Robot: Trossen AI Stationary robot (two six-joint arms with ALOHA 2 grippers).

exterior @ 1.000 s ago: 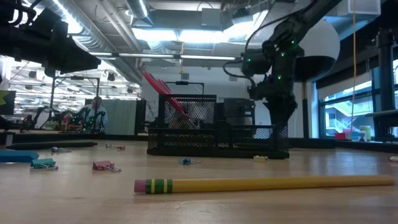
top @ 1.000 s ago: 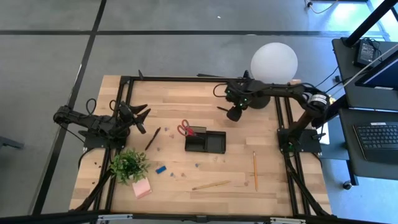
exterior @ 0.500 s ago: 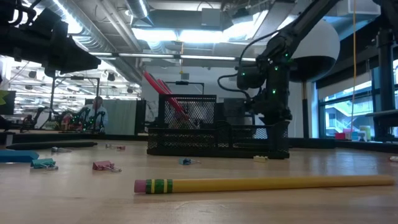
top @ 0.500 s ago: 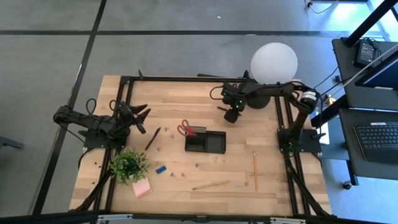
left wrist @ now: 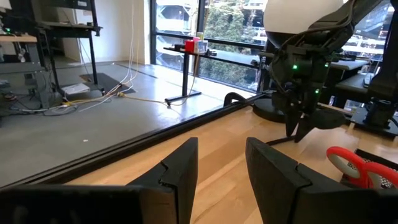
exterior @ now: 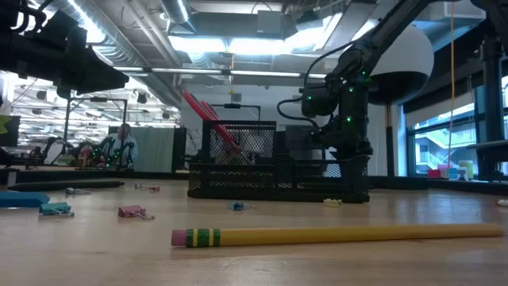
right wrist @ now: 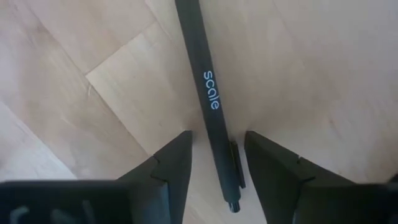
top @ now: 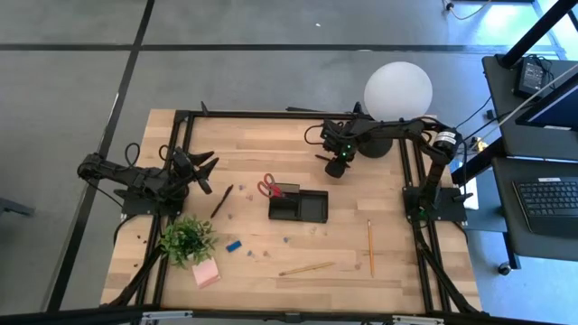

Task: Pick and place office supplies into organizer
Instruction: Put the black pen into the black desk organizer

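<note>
Low in the table-level frame a yellow pencil (exterior: pixel 333 234) lies along the bottom, unchanged from a second ago. Left of it rest small clips (exterior: pixel 133 211), and behind them, mid-frame, stands the black mesh organizer (exterior: pixel 278 179) with the red scissors (exterior: pixel 208 115) leaning out of it at upper left.

What differs is the right arm: since the earlier frames it has dropped straight down, so the right gripper (top: pixel 337 164) now sits lower, above the organizer's upper-right corner and just below the white globe lamp (top: pixel 398 90). Its wrist camera shows the fingers (right wrist: pixel 168 168) apart, straddling a black pen (right wrist: pixel 210 99) marked "scale" that lies on the wood; the pads are not touching it.

In the overhead frame the left gripper (top: pixel 203 171) waits at centre left, unmoved, fingers parted and holding nothing. Another dark pen (top: pixel 222 199) lies just right of it. At lower left sit the plant (top: pixel 188 240), pink pad (top: pixel 206 273) and blue eraser (top: pixel 234 245); a second pencil (top: pixel 369 246) lies at lower right.
</note>
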